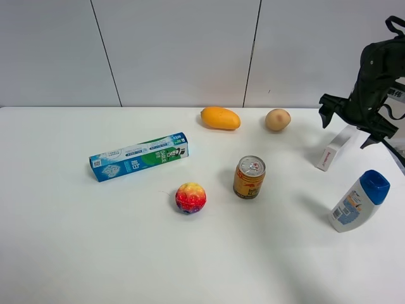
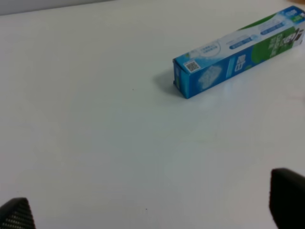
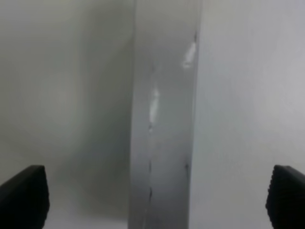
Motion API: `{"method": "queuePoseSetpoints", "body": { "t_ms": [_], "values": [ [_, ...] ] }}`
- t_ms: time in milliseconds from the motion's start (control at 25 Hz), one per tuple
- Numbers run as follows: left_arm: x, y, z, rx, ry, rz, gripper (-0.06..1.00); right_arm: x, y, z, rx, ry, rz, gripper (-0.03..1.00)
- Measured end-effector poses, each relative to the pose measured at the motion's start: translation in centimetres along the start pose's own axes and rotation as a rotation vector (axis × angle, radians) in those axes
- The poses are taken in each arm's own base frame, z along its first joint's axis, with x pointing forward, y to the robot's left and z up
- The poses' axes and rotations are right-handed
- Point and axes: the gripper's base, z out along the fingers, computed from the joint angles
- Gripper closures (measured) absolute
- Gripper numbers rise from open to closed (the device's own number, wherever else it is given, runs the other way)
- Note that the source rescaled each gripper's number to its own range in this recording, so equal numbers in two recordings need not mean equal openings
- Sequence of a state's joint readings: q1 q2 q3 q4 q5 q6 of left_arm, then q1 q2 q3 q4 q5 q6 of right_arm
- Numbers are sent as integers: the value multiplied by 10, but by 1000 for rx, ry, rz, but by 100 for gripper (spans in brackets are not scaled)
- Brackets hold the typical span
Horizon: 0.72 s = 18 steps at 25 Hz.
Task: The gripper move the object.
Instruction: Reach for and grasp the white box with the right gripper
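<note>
Seen from the high camera, the right gripper hangs over the white box. The box lies at the far right of the table, beyond a bottle and to the right of a can. The left wrist camera shows the left gripper spread wide and empty above bare tabletop, a toothpaste box nearby. The right wrist camera shows the box between the right gripper's widely parted fingers, neither touching it.

Bright even light, soft shadows; right wrist pic blurry.
</note>
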<state>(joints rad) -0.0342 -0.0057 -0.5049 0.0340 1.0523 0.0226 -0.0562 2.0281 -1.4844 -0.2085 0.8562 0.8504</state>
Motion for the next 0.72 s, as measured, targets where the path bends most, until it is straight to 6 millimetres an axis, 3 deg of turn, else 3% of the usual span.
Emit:
{"method": "queuePoseSetpoints", "body": {
  "t_ms": [520,640,720],
  "values": [
    [0,0,0,0,0,0,-6,10,5,53,24,55,-11,12],
    [0,0,0,0,0,0,-6,13,6,63,20,77,2,23],
    [0,0,0,0,0,0,-6,14,6,65,18,83,8,41]
  ]
}}
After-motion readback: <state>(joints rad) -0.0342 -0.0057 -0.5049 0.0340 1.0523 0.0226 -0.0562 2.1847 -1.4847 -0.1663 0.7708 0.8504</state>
